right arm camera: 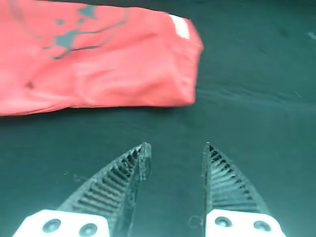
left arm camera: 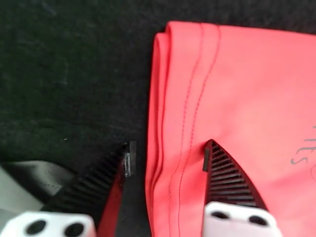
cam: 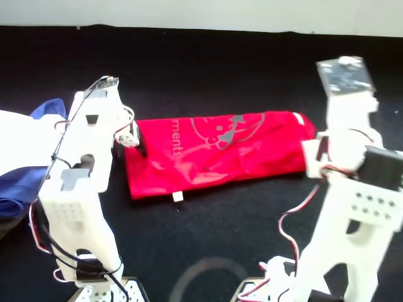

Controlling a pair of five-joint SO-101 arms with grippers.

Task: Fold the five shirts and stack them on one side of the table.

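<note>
The left gripper [left arm camera: 169,148] stands with its black ribbed jaws spread astride the hemmed end of the one red shirt [cam: 214,154], one jaw over the cloth and the other just off its edge above the black table cover [cam: 208,75], pinching nothing. The right gripper [right arm camera: 176,148], likewise spread, hangs over the cover just beside the shirt's opposite end, apart from it. The shirt lies folded into a long flat band of smooth, faintly shiny fabric with a grey print, two rows of hem stitching and a small white tag [cam: 177,197] at its long edge. Beyond its hemmed end lies a heap [cam: 22,163] of white and blue cloth; how many pieces it holds I cannot tell
</note>
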